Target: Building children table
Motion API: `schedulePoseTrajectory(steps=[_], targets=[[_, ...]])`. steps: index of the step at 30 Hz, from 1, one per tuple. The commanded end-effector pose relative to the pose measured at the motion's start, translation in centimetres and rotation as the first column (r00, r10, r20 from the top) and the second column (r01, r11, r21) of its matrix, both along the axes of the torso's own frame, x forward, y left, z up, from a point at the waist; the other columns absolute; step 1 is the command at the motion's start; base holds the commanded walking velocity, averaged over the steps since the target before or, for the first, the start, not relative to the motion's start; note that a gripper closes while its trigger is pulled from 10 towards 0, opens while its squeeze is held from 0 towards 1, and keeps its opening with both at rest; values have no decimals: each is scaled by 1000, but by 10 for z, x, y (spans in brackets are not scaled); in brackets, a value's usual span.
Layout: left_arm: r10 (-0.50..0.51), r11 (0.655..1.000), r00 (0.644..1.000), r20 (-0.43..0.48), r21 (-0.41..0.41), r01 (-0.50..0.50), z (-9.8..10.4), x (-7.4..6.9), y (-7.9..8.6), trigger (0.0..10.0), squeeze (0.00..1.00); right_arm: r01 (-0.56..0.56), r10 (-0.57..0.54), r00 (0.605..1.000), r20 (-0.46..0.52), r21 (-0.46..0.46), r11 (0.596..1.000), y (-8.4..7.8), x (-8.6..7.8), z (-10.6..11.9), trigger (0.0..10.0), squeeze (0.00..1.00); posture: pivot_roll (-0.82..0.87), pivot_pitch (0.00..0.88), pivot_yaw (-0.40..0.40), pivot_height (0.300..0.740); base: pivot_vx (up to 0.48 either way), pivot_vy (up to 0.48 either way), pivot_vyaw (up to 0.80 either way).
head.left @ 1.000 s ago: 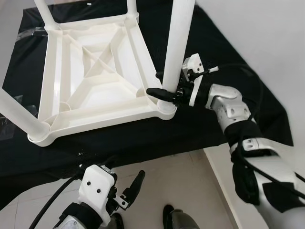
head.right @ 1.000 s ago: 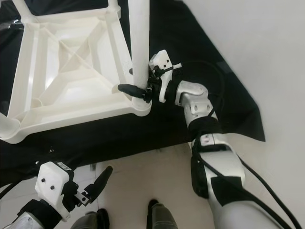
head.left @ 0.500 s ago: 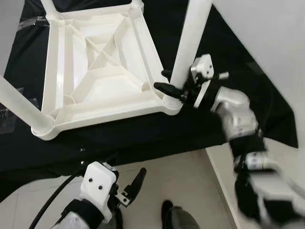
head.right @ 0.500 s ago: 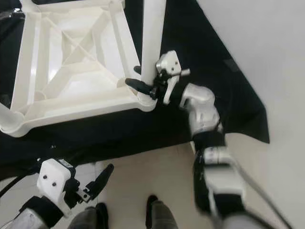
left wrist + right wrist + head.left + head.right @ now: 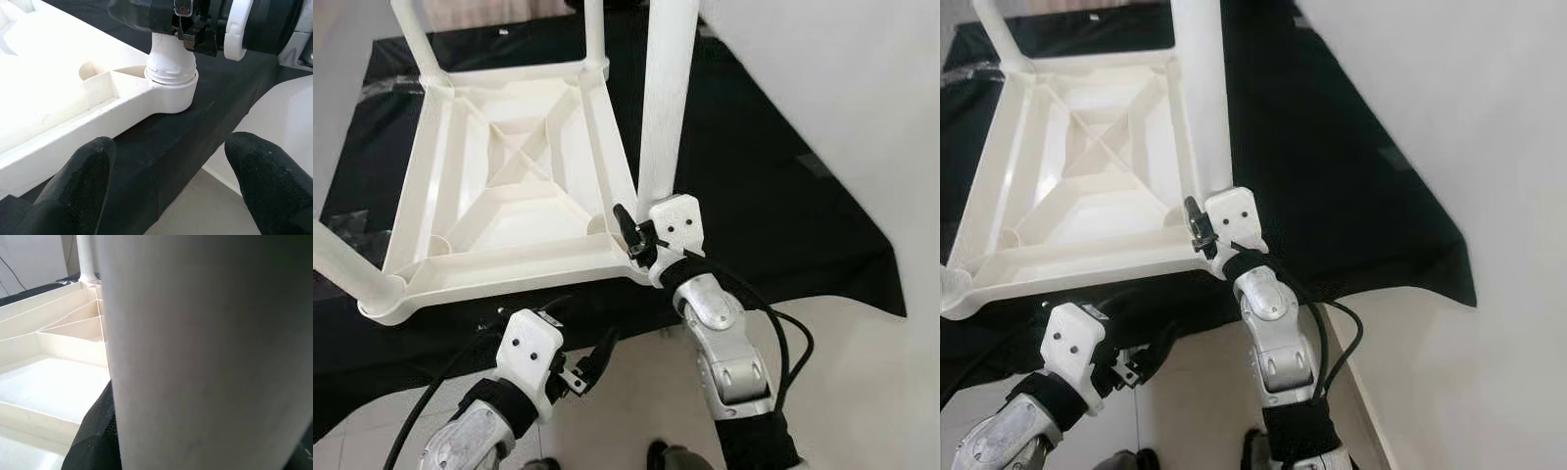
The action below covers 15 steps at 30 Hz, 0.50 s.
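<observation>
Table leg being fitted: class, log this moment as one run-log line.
stage: leg fitting | right gripper: shut on table leg at corner socket | left gripper: open, idle below | tabletop: upside down on black cloth
</observation>
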<state>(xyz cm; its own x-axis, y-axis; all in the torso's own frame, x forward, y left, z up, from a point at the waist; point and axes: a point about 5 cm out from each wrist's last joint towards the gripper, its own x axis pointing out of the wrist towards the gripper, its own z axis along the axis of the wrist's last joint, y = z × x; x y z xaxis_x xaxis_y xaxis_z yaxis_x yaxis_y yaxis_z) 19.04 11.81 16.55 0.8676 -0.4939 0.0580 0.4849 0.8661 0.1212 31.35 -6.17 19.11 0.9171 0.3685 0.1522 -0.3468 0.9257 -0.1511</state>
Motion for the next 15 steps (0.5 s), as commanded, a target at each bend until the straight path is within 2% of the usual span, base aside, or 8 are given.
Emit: schedulePoseTrajectory(steps=[1,2,4,5,10,13,14,15], targets=[[10,1000,1000,-11,-7,-11,-4,1,1,10000,0,-35,41,987,-158,43,998,20,5,-16,10000,0,-4,186,-51,740,0,0,0],[16,1000,1000,-9,-6,-16,-3,0,1,10000,0,-127,135,982,-135,62,990,19,6,-11,10000,733,7,191,-54,740,0,0,0],[19,1000,1000,-9,-6,-19,-3,0,1,10000,0,-193,201,973,-116,72,979,19,6,-6,10000,733,7,191,-54,740,0,0,0],[22,1000,1000,-8,-5,-22,-3,-1,2,10000,0,-322,330,940,-88,93,942,15,3,5,10000,1000,17,200,-56,740,0,0,0],[25,1000,1000,-7,-5,-25,-3,-3,2,10000,0,-477,481,875,-50,75,876,5,-2,20,10000,1000,24,214,-56,740,0,0,0],[17,1000,1000,-17,-9,-17,-2,-8,1,10000,0,-601,600,799,-36,-58,797,-20,18,37,10000,949,34,234,-54,740,0,0,0],[14,1000,1000,-20,-9,-14,-2,-9,1,10000,0,-620,620,784,-31,-73,781,-26,26,43,10000,0,41,241,-53,740,0,0,0],[14,1000,1000,-20,-9,-14,-2,-9,1,10000,0,-620,620,784,-31,-73,781,-26,26,43,10000,0,41,241,-53,740,0,0,0]])
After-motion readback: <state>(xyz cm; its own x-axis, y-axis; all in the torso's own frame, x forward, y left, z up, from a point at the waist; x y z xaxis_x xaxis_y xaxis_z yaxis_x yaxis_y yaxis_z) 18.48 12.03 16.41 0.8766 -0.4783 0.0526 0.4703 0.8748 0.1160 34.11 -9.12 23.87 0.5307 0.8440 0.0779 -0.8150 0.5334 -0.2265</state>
